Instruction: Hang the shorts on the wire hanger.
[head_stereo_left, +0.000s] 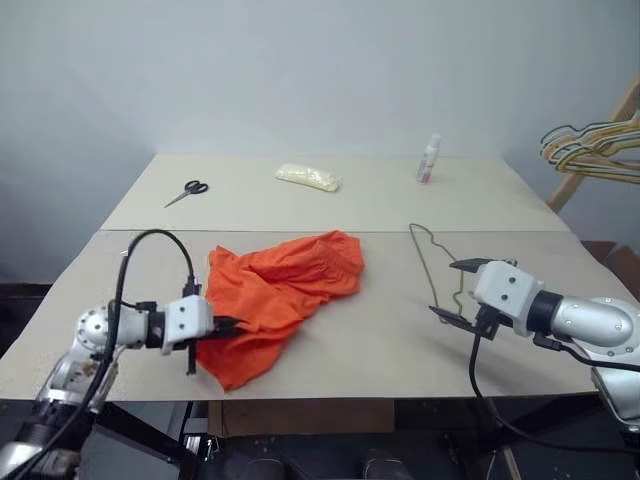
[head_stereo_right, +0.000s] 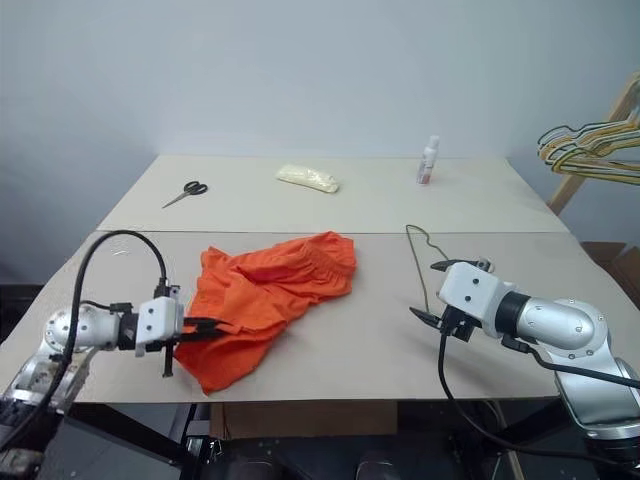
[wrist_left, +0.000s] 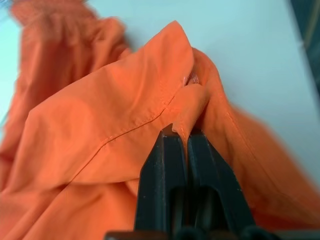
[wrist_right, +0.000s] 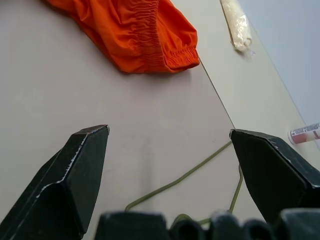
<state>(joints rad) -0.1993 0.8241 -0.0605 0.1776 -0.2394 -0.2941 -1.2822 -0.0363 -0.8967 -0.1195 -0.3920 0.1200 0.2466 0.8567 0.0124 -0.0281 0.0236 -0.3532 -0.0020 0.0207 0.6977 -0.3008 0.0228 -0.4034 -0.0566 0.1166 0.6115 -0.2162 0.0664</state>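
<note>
While crumpled in a soft, baggy heap near the front left of the beige table (head_stereo_left: 330, 345), bright orange shorts (head_stereo_left: 285, 290) with thin woven cloth, a stitched hem and a gathered, ribbed elastic waistband at the far right end. Pinched at the near left edge by the left gripper (head_stereo_left: 232, 324): black fingers (wrist_left: 165, 165) pressed flat together on a raised fold of the fabric, cloth bunched into a small peak just above the tips. To the right of the shorts and apart from them, flat on the table, a thin grey-olive wire hanger (head_stereo_left: 432, 265), bent wire with a rounded end. Just over its near part, the right gripper (head_stereo_left: 457, 290), wedge-shaped black jaws spread wide, nothing between them. Farther back on the table: scissors (head_stereo_left: 186, 191) with black handles, a pale lumpy plastic bag (head_stereo_left: 308, 177), a small upright bottle (head_stereo_left: 429, 158). Off to the right, bunched yellow and green hangers (head_stereo_left: 592, 148) on a wooden rack.
</note>
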